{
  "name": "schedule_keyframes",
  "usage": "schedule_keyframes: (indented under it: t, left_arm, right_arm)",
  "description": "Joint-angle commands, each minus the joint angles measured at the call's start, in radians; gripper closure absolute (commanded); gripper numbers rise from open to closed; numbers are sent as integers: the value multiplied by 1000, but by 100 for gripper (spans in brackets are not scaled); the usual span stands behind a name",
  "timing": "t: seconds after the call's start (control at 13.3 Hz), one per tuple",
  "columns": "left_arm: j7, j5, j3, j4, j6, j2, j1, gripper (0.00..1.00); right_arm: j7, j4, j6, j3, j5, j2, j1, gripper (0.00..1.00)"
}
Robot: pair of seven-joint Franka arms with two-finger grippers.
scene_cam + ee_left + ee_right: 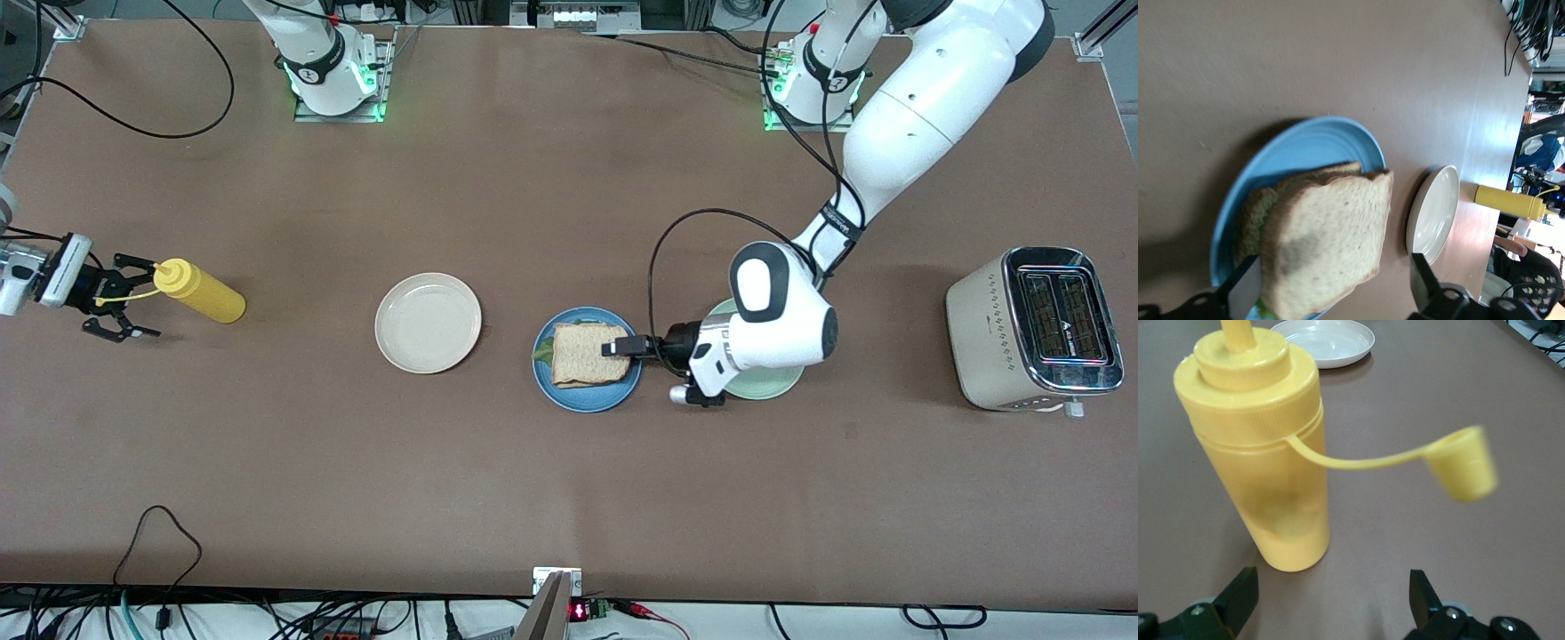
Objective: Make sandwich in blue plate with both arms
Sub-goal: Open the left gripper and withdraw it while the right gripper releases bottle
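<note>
The sandwich lies on the blue plate, its top bread slice over green lettuce and a lower slice. My left gripper is low over the plate's edge toward the left arm's end of the table. It is open, its fingers standing on either side of the top slice, with a gap showing at one side. In the left wrist view the left gripper sits over that slice's near edge. My right gripper moves open beside a yellow squeeze bottle, holding nothing.
A cream plate sits between the bottle and the blue plate. A mint-green plate lies under the left wrist. A toaster stands at the left arm's end. The bottle's tethered cap hangs loose.
</note>
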State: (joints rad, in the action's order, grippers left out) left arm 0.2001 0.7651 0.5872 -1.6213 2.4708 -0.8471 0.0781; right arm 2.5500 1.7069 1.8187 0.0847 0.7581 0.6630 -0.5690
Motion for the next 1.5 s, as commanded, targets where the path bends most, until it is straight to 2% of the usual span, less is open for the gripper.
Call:
schedule_keyframes:
  t: [0.0, 0.23, 0.38, 0.53, 0.68, 0.9, 0.98, 1.05, 1.13, 1.28, 1.35, 1.43]
  left_arm:
    - [21, 19, 5, -3, -18, 35, 12, 0]
    - [10, 20, 0, -46, -18, 115, 18, 0]
    - [-49, -10, -47, -100, -27, 227, 9, 0]
    - [-109, -204, -98, -117, -113, 295, 17, 0]
    - [-148, -355, -141, -109, -264, 365, 54, 0]
    - [-172, -599, -199, -98, -393, 462, 60, 0]
    - [-218, -712, -216, -97, -433, 517, 58, 0]
    - [-273, -772, -231, -83, -467, 554, 57, 0]
    - [-287, -780, -271, -60, -508, 583, 49, 0]
    - [-285, -777, -476, 24, -596, 611, -56, 0]
    - [-280, -774, -542, 82, -663, 611, -73, 0]
    - [-278, -774, -549, 122, -717, 612, -67, 0]
  right_arm:
    - [-106, -18, -21, 10, -81, -78, -8, 0]
    - [-284, -19, -21, 10, -173, -184, 6, 0]
    - [-431, -20, -33, 10, -241, -261, 14, 0]
    - [-589, -19, -68, 10, -278, -336, 50, 0]
    - [-814, -19, -75, 10, -371, -428, 124, 0]
    - [-1333, -20, -165, 10, -521, -552, 289, 0]
    - [-1491, -21, -192, 10, -566, -580, 344, 0]
    - [-1611, -20, -200, 10, -595, -600, 401, 0]
    - [-1724, -19, -209, 10, -629, -620, 460, 0]
    - [-1973, -18, -248, 10, -657, -637, 536, 0]
    - [-2101, -18, -286, 10, -658, -637, 558, 0]
    - [-2198, -18, -311, 10, -658, -637, 578, 0]
